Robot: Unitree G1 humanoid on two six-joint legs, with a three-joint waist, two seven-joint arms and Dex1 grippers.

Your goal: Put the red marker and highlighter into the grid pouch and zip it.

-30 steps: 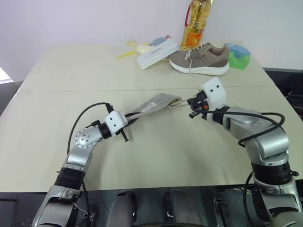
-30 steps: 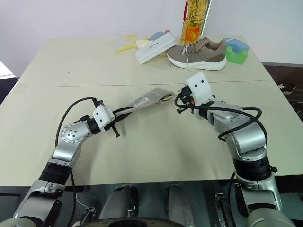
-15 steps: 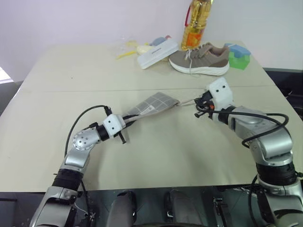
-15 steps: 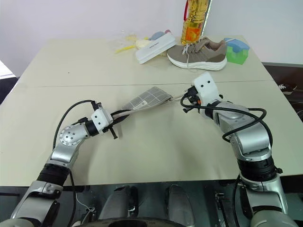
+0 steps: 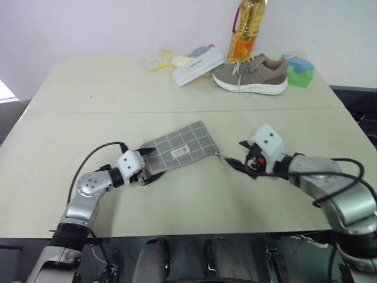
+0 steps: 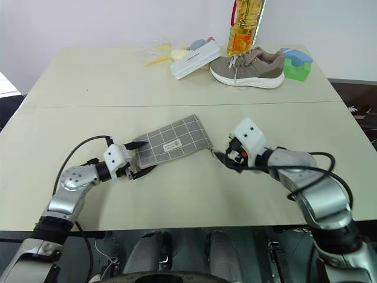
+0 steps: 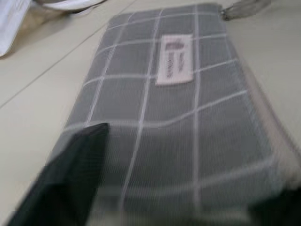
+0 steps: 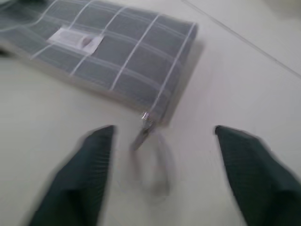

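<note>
Grid pouch (image 6: pixel 172 141) is lying flat on the bench (image 6: pixel 188 76), label up. Left gripper (image 6: pixel 136 159) sits at its near-left end with fingers spread apart, right gripper (image 6: pixel 222 158) by the zipper cord loop (image 8: pixel 149 155), fingers wide too, gripping nothing.

The two head eyes are looking forward and down over the counter (image 5: pixel 194 88). Both wrist cameras are hovering close, each facing the grid pouch (image 7: pixel 174 117), which all views are sharing.
</note>
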